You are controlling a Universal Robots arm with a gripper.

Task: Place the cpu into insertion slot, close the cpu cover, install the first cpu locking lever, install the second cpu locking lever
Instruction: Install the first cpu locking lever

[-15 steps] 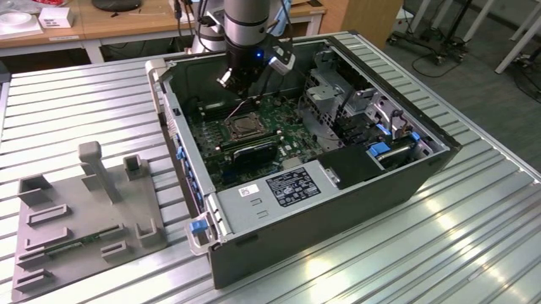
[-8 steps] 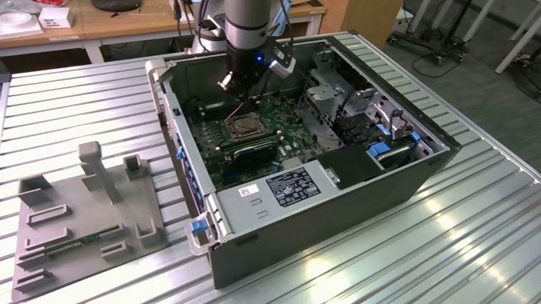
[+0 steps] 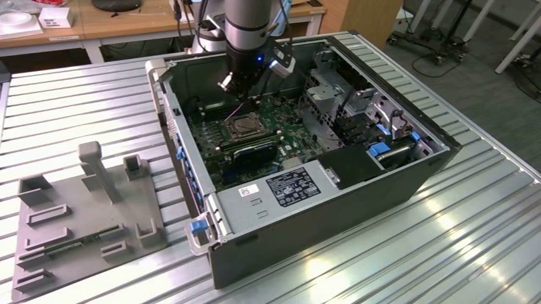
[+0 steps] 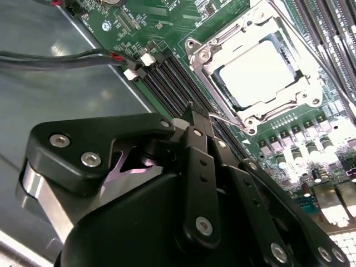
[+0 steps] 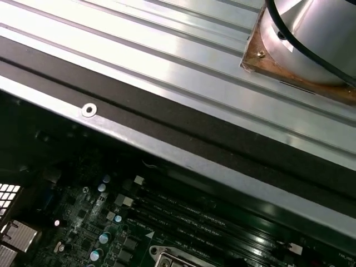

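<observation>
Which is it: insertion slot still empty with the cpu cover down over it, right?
Not empty. The cpu already sits there, its pale metal top showing through the window of the cpu cover in the second wrist view. The cover is indeed down.

exterior view high, looking down into case, wrist views close (both catching motherboard (image 4: 167, 22))

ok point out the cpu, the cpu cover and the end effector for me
cpu (image 4: 260, 73), second wrist view, middle of its pale metal top
cpu cover (image 4: 218, 49), second wrist view, the silver frame edge beside the cpu
end effector (image 4: 199, 118), second wrist view, tips of the black fingers
</observation>
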